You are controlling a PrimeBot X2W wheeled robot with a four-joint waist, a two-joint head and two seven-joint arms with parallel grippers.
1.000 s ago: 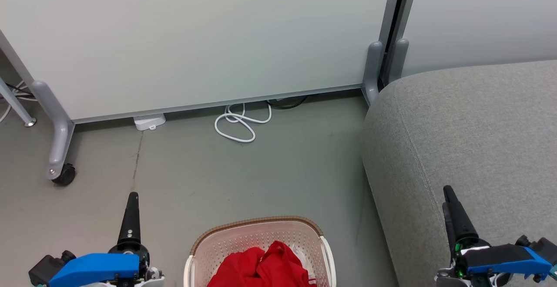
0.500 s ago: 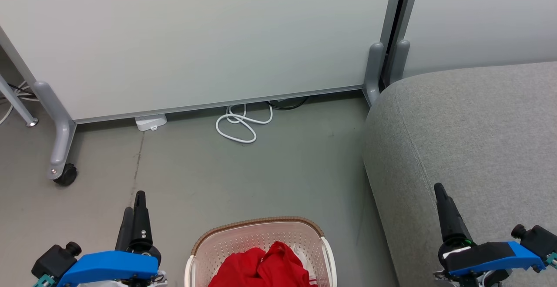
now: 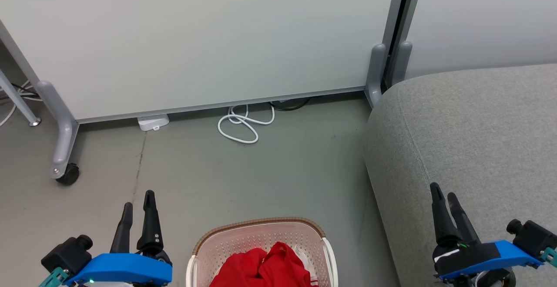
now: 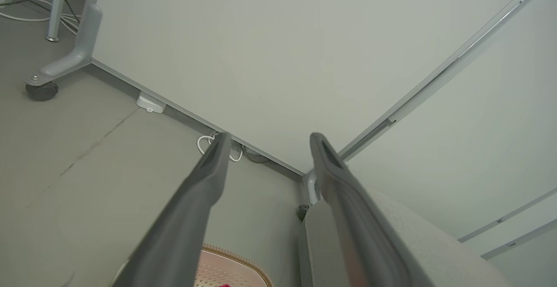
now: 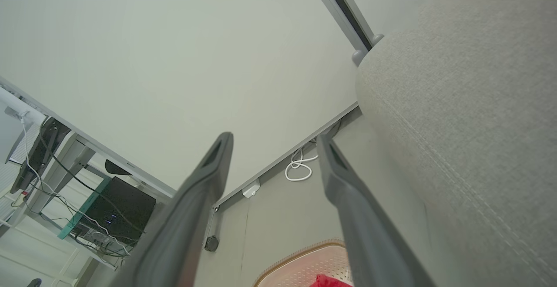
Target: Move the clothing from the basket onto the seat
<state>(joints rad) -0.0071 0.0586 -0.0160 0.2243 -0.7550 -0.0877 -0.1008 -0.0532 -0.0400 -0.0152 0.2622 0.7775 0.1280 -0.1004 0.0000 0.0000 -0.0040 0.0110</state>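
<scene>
The cream perforated basket (image 3: 209, 245) with a brown rim sits on the floor at the bottom centre of the head view, and crumpled red clothing (image 3: 261, 269) lies inside it. Its rim also shows in the left wrist view as basket (image 4: 230, 265) and in the right wrist view as basket (image 5: 304, 256), where a bit of red clothing (image 5: 326, 281) peeks in. The grey seat (image 3: 470, 139) spreads to the right. My left gripper (image 3: 138, 197) hangs open left of the basket. My right gripper (image 3: 444, 191) is open over the seat's front edge. Nothing is between either pair of fingers.
A pale partition panel (image 3: 196, 38) on grey feet with a castor (image 3: 67, 174) closes off the back. A coiled white cable (image 3: 241, 123) and a small white box (image 3: 152, 122) lie at its base. Grey floor (image 3: 261, 178) stretches between partition, basket and seat.
Both wrists have rolled: each gripper showed edge-on as a single finger, and now both fingers of each stand apart. The left gripper has shifted slightly right; the right slightly left.
</scene>
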